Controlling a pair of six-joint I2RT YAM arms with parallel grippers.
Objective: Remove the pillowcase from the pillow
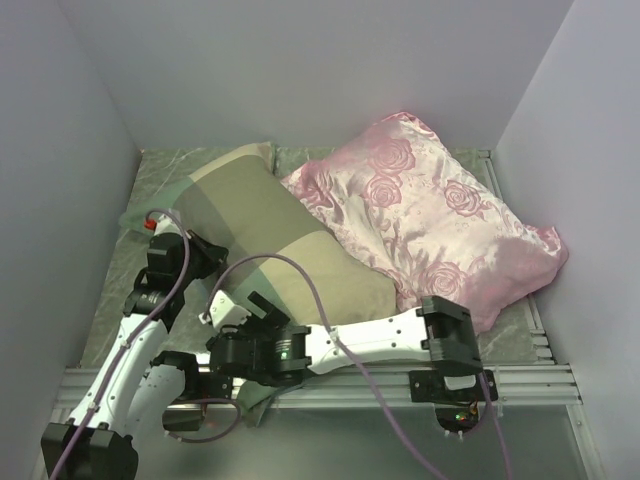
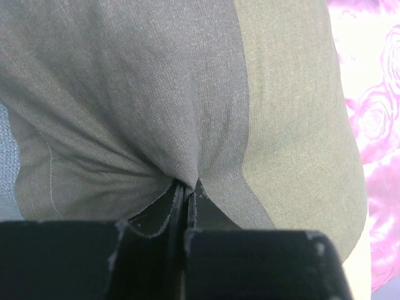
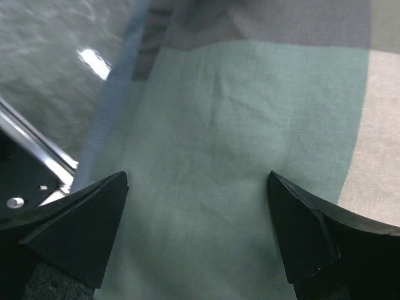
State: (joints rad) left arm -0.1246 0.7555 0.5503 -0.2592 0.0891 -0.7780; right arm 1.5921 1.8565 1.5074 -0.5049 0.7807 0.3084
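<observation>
You have plain pale walls [image 1: 300,70] closing in the far, left and right sides of a grey-green marbled tabletop [image 1: 110,290]. Silver slotted rails [image 1: 540,385] run along its near edge and up its right edge. The light is soft and even, with one bright glint [image 3: 95,62] on the tabletop.

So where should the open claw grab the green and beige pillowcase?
Probably the pillowcase at its loose grey-blue edge, beside the metal front rail. There the cloth hangs raised and sloping, so the right gripper, open just beside that edge, could reach in at a slant and pinch a fold. The left gripper is shut on a bunched fold elsewhere on it.
</observation>
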